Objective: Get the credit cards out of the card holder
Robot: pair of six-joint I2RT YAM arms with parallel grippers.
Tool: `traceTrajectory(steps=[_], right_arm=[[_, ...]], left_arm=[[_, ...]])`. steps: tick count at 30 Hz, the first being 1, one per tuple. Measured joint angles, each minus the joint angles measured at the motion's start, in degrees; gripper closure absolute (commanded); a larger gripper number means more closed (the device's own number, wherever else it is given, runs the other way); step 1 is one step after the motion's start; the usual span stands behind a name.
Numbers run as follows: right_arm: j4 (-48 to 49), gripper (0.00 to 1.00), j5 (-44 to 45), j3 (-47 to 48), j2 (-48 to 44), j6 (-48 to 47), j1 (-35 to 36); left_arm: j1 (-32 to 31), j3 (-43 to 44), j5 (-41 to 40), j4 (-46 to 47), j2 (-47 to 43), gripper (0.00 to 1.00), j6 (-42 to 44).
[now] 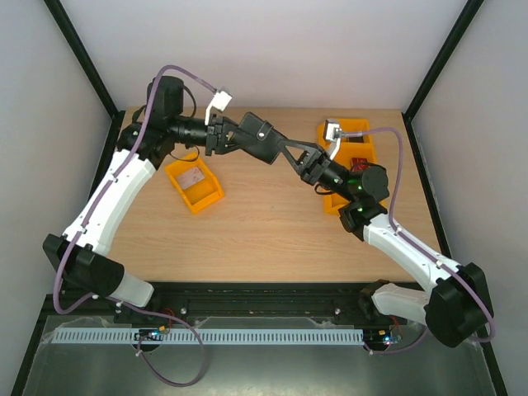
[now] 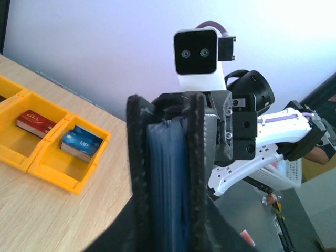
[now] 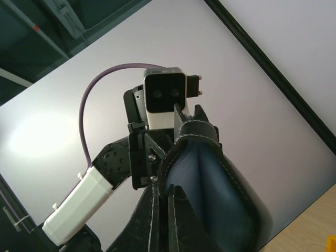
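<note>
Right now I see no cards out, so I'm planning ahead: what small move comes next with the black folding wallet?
Probably tighten the left gripper on the black folding wallet, then open the right gripper to let go of it: left gripper and right gripper both grip it, only a blue-grey sliver inside shows.

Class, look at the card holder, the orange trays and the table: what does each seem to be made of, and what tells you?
The card holder: likely leather or imitation, matte black, stitched edges, blue-grey lining. The trays: moulded plastic, smooth orange with slight sheen. The table: wood or wood-look laminate, pale grain lines.

White walls (image 1: 247,49), wooden table (image 1: 264,235).
</note>
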Motion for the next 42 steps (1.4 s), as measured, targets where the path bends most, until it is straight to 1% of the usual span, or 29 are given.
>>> traceTrajectory(steps=[3, 4, 5, 6, 8, 10, 11, 13, 15, 17, 19, 21, 22, 23, 25, 26, 28, 32, 33, 35, 36, 37, 38, 39, 41, 42], right_arm=[[-0.09, 0.99, 0.04, 0.00, 0.09, -0.66, -0.04], [-0.48, 0.94, 0.13, 0.00, 0.09, -1.33, 0.00], [-1.31, 0.77, 0.33, 0.02, -0.02, -2.45, 0.00], [-4.20, 0.60, 1.29, 0.17, -0.50, -4.31, 0.00], [-12.15, 0.32, 4.00, 1.29, -1.55, -9.66, 0.00], [-22.73, 0.09, 8.24, 4.17, -2.60, -17.38, 0.28], [-27.67, 0.01, 10.01, 5.86, -2.91, -21.68, 0.31], [-38.47, 0.01, 10.01, 10.05, -3.04, -31.43, 0.13], [-50.69, 0.01, 5.84, 16.09, -1.57, -42.84, -0.02], [-58.64, 0.00, 1.70, 20.94, 0.59, -50.21, 0.00], [-63.65, 0.02, -1.88, 23.41, 2.38, -55.08, 0.11], [-66.36, 0.10, -4.94, 23.67, 3.61, -57.90, 0.15], [-67.63, 0.15, -7.21, 23.67, 4.37, -58.82, 0.15], [-68.19, 0.23, -9.03, 23.67, 4.96, -59.52, 0.15], [-68.63, 0.45, -13.22, 23.67, 6.12, -60.13, 0.15], [-68.78, 0.54, -14.95, 23.67, 6.54, -60.41, 0.15], [-69.24, 0.66, -17.84, 23.67, 7.02, -60.46, 0.24], [-69.07, 0.97, -22.10, 23.39, 6.91, -59.67, 0.37], [-68.83, 0.98, -22.88, 23.15, 6.82, -59.91, 0.37], [-68.63, 0.98, -24.02, 22.71, 6.60, -60.70, 0.44], [-68.52, 0.98, -24.41, 22.56, 6.45, -60.78, 0.46], [-68.37, 0.98, -24.85, 22.47, 6.25, -60.13, 0.46], [-67.58, 0.98, -24.74, 22.21, 5.90, -59.23, 0.46], [-66.49, 0.98, -24.83, 21.77, 5.38, -58.07, 0.42], [-62.60, 0.98, -24.94, 19.98, 3.74, -55.30, 0.39], [-58.75, 0.98, -25.03, 18.36, 2.38, -52.52, 0.35]], left_arm=[[-0.20, 0.70, 1.16, -1.20, -0.02, 0.98, 1.88], [-0.17, 0.98, 1.03, -2.10, -0.04, 0.98, 2.99], [-0.17, 1.29, 0.61, -3.39, -0.17, 0.98, 4.09], [-0.17, 1.53, -0.09, -4.52, -0.31, 0.98, 5.22], [-0.20, 1.62, -3.91, -7.63, -0.90, 0.98, 8.46], [-0.63, 1.66, -9.64, -10.86, -1.46, 0.98, 12.46], [-1.03, 1.77, -13.55, -12.76, -1.77, 0.98, 14.82], [-2.64, 2.12, -20.46, -16.02, -2.05, 0.98, 19.34], [-5.53, 2.29, -26.62, -19.61, -2.14, 0.98, 24.46], [-9.22, 2.38, -31.61, -23.54, -2.14, 0.98, 29.42], [-12.39, 2.45, -34.75, -27.23, -2.14, 0.98, 33.53], [-14.91, 2.67, -36.22, -30.36, -2.14, 0.98, 36.98], [-15.54, 2.95, -36.44, -31.58, -2.14, 0.98, 38.07], [-15.89, 3.28, -36.63, -32.70, -2.14, 0.98, 39.15], [-15.96, 4.00, -36.44, -34.21, -2.14, 0.98, 40.83], [-16.00, 4.44, -36.22, -34.80, -2.14, 0.98, 41.55], [-15.98, 5.03, -36.00, -35.54, -2.16, 0.98, 42.62], [-16.20, 5.29, -35.56, -36.33, -2.14, 0.98, 43.93], [-16.22, 5.38, -35.36, -36.72, -2.14, 0.94, 43.89], [-16.20, 5.51, -34.60, -37.79, -2.14, 0.56, 43.50], [-16.22, 5.64, -34.27, -38.07, -2.14, 0.39, 43.54], [-16.28, 5.81, -34.18, -38.10, -2.14, 0.32, 43.74], [-16.31, 6.01, -33.86, -37.94, -2.16, 0.28, 43.82], [-16.02, 6.08, -33.27, -37.64, -2.32, 0.27, 43.78], [-14.53, 5.88, -30.69, -37.24, -2.99, 0.27, 43.95], [-12.81, 5.44, -28.85, -36.65, -3.67, 0.27, 43.87]])
